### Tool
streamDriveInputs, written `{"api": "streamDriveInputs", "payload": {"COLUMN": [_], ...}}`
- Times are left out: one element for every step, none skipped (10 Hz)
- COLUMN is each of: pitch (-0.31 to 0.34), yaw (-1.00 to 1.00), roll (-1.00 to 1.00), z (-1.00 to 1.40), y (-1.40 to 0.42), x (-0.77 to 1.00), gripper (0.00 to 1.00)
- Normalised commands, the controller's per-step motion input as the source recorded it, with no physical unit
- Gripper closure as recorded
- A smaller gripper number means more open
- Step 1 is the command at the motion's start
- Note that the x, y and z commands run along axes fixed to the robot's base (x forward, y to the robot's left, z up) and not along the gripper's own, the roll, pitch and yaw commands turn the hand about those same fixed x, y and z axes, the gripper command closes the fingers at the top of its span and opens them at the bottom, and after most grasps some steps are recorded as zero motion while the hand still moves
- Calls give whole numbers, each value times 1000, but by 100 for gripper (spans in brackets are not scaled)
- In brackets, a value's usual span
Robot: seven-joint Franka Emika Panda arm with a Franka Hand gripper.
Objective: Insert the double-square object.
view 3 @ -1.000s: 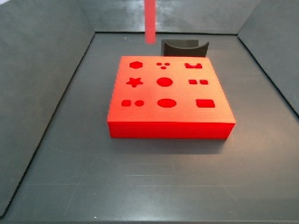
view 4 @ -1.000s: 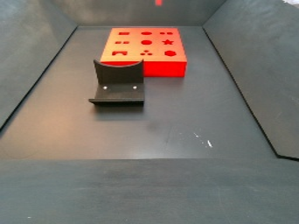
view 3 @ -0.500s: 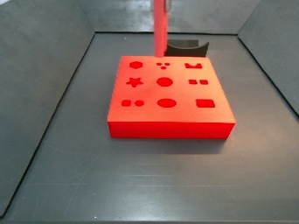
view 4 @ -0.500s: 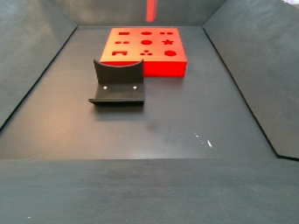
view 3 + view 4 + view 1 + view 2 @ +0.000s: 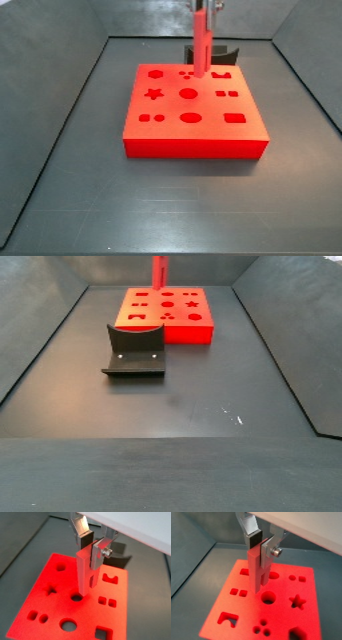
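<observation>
The double-square object is a long, slim red bar [image 5: 202, 45]. It hangs upright in my gripper [image 5: 203, 4], whose jaws are shut on its upper end, as both wrist views show [image 5: 88, 554] [image 5: 260, 552]. The bar [image 5: 81, 577] [image 5: 256, 574] hovers over the middle of the big red block [image 5: 194, 135] with shaped holes, and its lower end is above the block's top. The block's pair of small square holes shows in the wrist views [image 5: 107, 602] [image 5: 238, 592] and in a side view [image 5: 226, 94]. The bar also shows in a side view [image 5: 158, 271].
The dark fixture stands on the grey floor beside the block [image 5: 135, 351] and shows behind the block in a side view [image 5: 223, 50]. Grey walls enclose the floor [image 5: 174, 436] on all sides.
The gripper has carried the bar sideways over the block, rightward in one side view and leftward in the other, and the bar now hangs lower.
</observation>
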Motion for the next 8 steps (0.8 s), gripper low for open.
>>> {"api": "streamDriveInputs", "payload": {"pitch": [0,0,0,1,37,64,73,87], "yaw": [-846,-814,-820,-849,-791,-683,-614,-571], "roll": [-14,0,84,166,276,346,383,391], "z": [-114,-66,-74,-97,-114,-129,-171,-149], "y": [26,0,0,0,0,0,0,0], "x": [289,263,174,40,0,3,77,111], "gripper": [100,100,100,100,100,100,100,100]}}
